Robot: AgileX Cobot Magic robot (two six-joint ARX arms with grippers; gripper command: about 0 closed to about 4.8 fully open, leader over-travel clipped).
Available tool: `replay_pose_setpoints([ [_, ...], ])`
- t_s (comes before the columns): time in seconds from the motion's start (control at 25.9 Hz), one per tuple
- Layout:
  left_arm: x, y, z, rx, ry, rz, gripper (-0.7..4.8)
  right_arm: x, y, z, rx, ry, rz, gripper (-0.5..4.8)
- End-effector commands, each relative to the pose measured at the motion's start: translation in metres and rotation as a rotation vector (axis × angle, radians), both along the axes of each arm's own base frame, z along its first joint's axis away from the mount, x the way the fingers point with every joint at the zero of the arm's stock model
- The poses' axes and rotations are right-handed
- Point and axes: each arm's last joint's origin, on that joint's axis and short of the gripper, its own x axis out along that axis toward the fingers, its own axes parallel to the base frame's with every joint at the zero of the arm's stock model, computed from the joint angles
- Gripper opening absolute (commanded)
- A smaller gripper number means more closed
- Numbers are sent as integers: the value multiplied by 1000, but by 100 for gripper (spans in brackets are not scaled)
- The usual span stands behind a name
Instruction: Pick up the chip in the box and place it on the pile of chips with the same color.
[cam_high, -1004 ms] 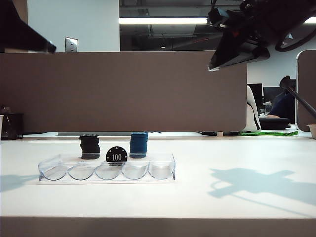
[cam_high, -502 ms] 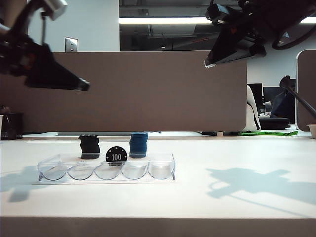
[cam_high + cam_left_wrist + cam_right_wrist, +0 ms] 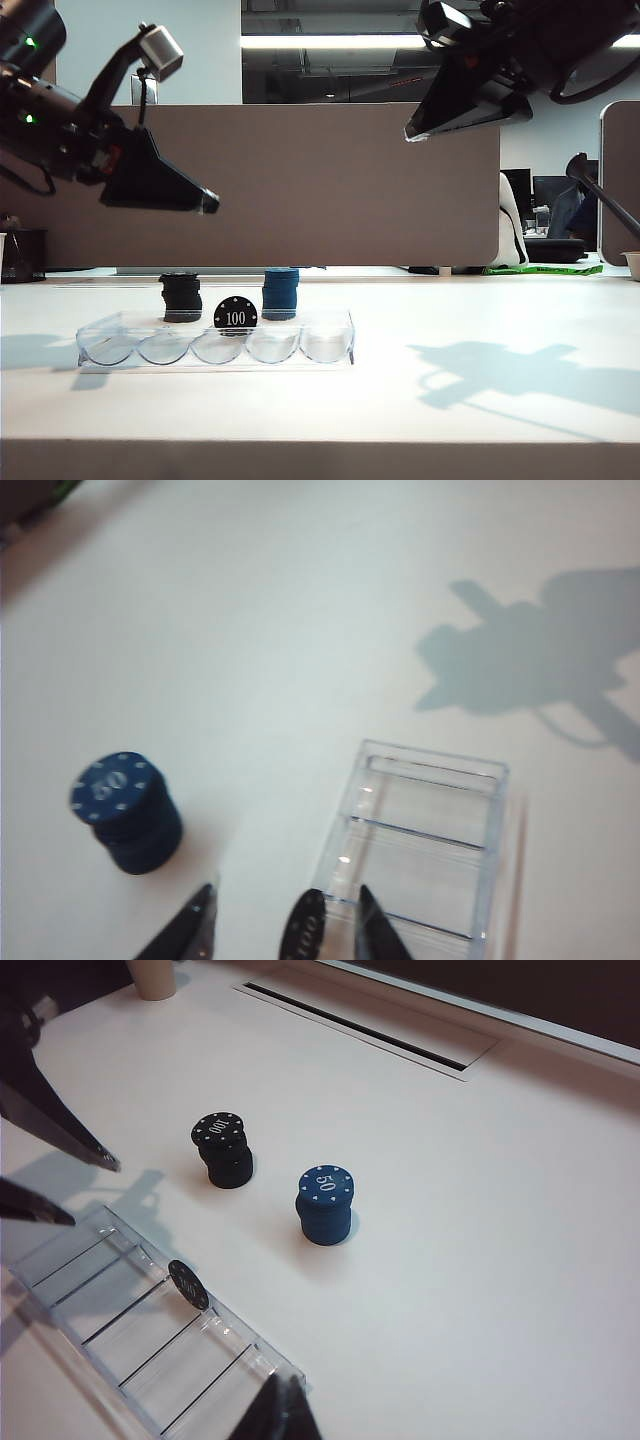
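Chip: your round black "100" poker chip [image 3: 236, 313] stands on edge in the middle groove of the long clear plastic tray [image 3: 330, 343] | left end effector [image 3: 207, 201]: fingers apart, empty, above the short black chip stack [image 3: 181, 297] | right end effector [image 3: 284, 1407]: fingers together, raised well apart.

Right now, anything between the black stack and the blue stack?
Only bare table between the black stack and the blue stack, per the right wrist view. The chip stands nearer, in the box.
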Motion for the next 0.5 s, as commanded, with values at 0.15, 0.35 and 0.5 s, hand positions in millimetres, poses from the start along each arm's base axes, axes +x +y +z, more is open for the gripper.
replay_pose_setpoints([
  [0.15, 2, -5, -18, 50, 20, -62, 225, 0, 0, 2, 7, -14, 6, -5],
  [0.35, 2, -9, -22, 61, 24, -82, 225, 0, 0, 1, 6, -12, 6, -5],
  [0.5, 4, -12, -28, 75, 20, -99, 257, 0, 0, 1, 5, -11, 6, -5],
])
